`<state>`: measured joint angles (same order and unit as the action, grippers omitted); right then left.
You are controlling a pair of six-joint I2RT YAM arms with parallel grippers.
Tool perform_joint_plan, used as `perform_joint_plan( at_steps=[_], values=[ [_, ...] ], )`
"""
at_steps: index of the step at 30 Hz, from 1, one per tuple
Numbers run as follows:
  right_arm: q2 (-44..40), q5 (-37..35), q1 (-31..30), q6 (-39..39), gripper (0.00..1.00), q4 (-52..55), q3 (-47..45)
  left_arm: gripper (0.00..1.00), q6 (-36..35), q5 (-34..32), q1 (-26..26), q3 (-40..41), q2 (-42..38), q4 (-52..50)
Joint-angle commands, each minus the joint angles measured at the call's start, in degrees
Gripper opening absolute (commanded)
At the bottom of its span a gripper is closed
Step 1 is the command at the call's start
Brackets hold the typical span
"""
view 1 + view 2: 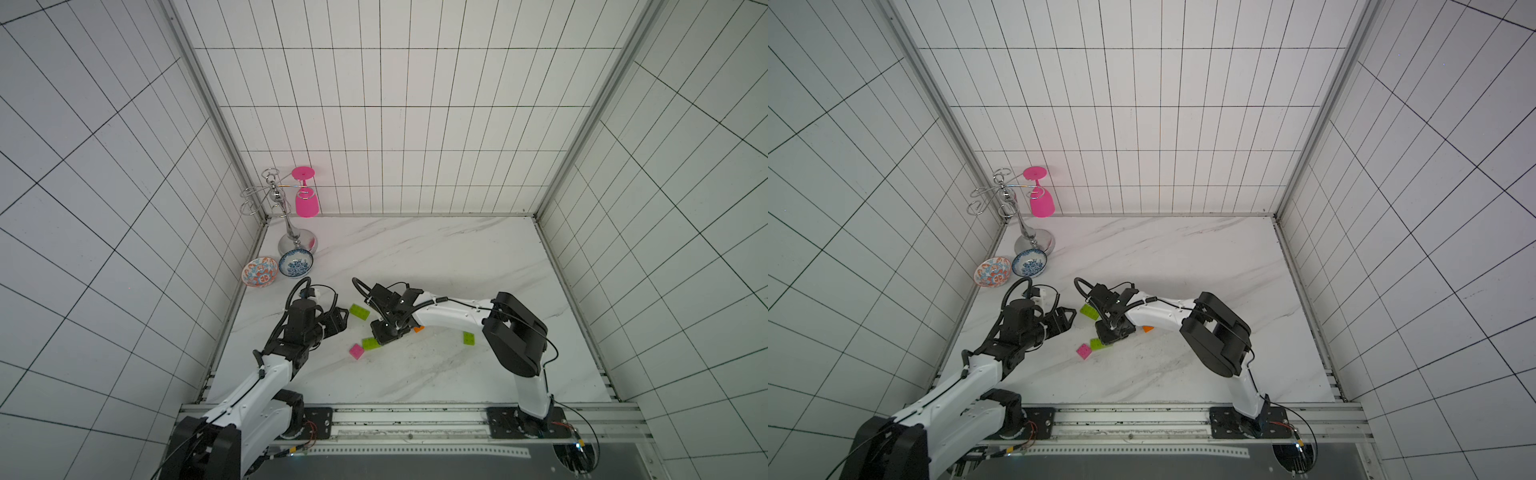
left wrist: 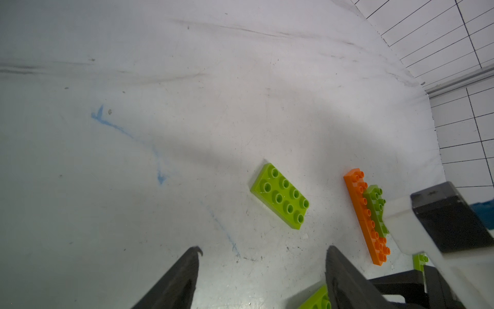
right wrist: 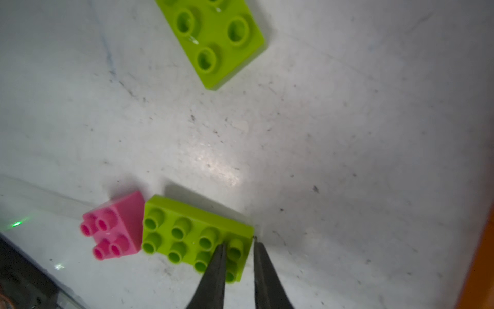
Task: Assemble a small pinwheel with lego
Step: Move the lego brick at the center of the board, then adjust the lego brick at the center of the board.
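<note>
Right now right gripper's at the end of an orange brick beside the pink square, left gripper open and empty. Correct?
Not orange: the right wrist view shows the right gripper at the end of a lime-green brick beside the pink square. The left gripper is open and empty.

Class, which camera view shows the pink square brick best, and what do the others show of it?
The right wrist view: the pink square brick appears close up, four studs clear, beside a lime-green brick. In both top views it is only a tiny pink patch. The left wrist view misses it.
</note>
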<state>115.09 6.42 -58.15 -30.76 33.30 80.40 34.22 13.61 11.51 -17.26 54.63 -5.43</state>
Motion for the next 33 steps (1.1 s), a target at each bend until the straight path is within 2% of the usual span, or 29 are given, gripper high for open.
perform_joint_plan(
  at_steps=[1,10,14,17,20,23,29,33],
  values=[
    [2.59,-8.26,-0.02,2.23,0.24,8.37,2.22,0.76,-1.08,1.55,-0.29,-2.01,0.99,0.38],
    [-1.93,-9.43,3.55,8.74,0.23,10.37,-2.55,0.75,-1.01,4.16,0.20,-1.32,2.10,2.79],
    [-5.34,-10.54,5.40,14.01,0.21,11.72,-6.47,0.75,-0.34,2.55,5.47,-1.35,2.88,4.06],
    [-8.45,-10.80,6.02,14.40,0.21,12.03,-8.26,0.75,1.45,0.97,11.17,-1.19,4.60,7.07],
    [-12.07,-10.52,6.01,11.49,0.21,11.39,-8.44,0.75,3.30,0.40,16.95,-0.85,7.61,12.02],
    [-15.46,-10.72,5.95,5.61,0.21,9.02,-9.63,0.75,4.81,1.56,19.40,-0.90,10.90,16.93],
    [-14.92,-8.76,2.62,-6.88,0.18,3.15,-11.49,0.74,7.25,4.18,18.18,-0.85,13.54,21.69],
    [-11.55,-8.74,-0.49,-9.30,0.17,3.25,-8.41,0.74,7.30,7.84,12.33,0.23,12.02,22.03]
  ],
)
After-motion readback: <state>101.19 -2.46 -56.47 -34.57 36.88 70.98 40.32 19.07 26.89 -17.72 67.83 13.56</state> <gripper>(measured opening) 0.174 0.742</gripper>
